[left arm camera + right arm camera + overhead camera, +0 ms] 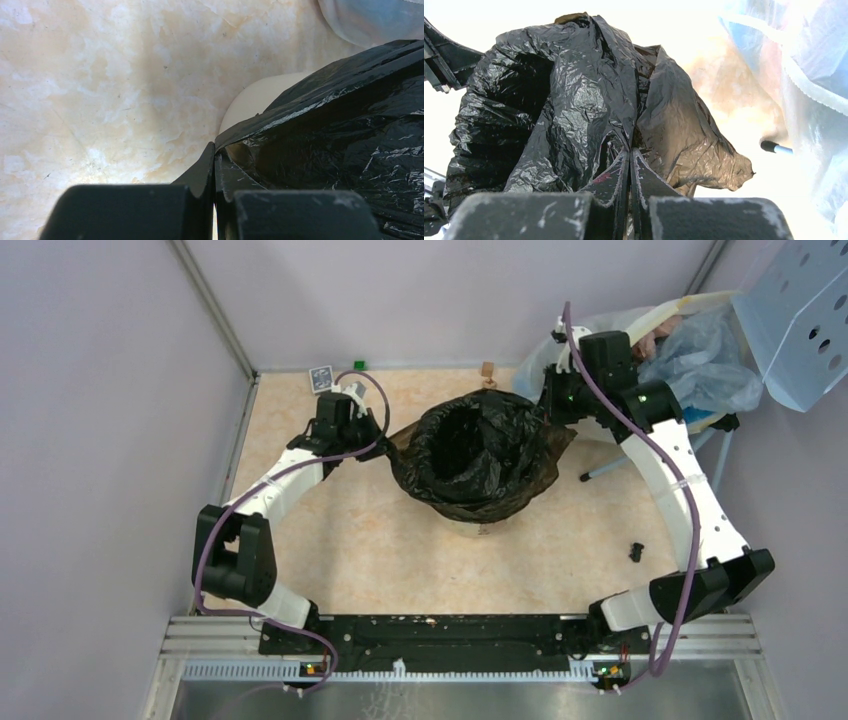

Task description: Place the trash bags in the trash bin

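Observation:
A glossy black trash bag (480, 455) is spread open over the small cream trash bin (480, 527), whose body shows only as a pale strip below the film. My left gripper (378, 440) is shut on the bag's left edge. In the left wrist view its jaws (215, 150) pinch the film beside the bin's cream wall (255, 97). My right gripper (550, 412) is shut on the bag's right edge. In the right wrist view its jaws (630, 152) clamp a fold of the bag (574, 100). The two grippers hold the bag mouth stretched wide.
A large translucent whitish sack (690, 355) and a perforated light-blue panel (800, 325) stand at the back right, close to my right arm. A black-tipped light-blue rod (600, 472) lies right of the bin. Small items sit by the back wall (320, 378) and a black piece (637, 552).

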